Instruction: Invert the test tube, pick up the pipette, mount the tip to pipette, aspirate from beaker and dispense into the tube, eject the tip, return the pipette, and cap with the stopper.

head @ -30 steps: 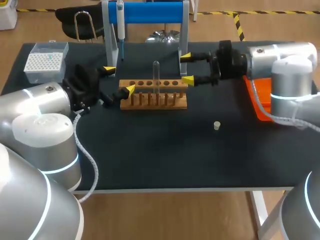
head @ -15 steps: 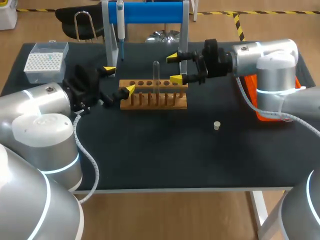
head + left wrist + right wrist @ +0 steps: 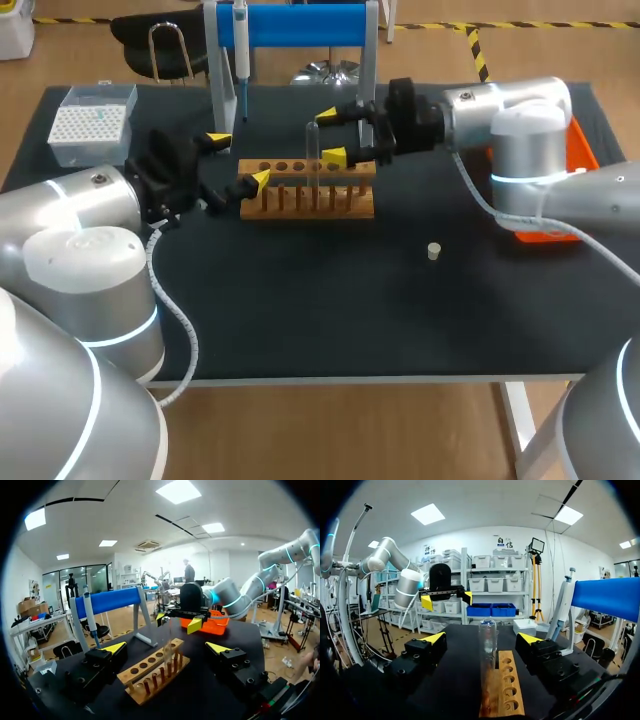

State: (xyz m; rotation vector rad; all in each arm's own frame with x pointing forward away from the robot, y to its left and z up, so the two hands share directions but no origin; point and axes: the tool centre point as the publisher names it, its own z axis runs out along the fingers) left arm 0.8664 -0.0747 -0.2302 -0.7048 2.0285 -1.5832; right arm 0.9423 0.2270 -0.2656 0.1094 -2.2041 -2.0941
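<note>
One test tube (image 3: 312, 150) stands upright in the single wooden rack (image 3: 330, 203). The right pincer (image 3: 329, 136) is spread wide, its tips just beside the tube without touching it. The left pincer (image 3: 238, 160) is also spread, at the rack's end, and one stopper (image 3: 434, 251) lies on the counter (image 3: 300, 300).

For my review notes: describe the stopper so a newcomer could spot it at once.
On the black table, find the wooden tube rack near the middle. Right of it, nearer the front edge, stands a small cream cylindrical stopper, alone on bare tabletop, touching nothing.
</note>
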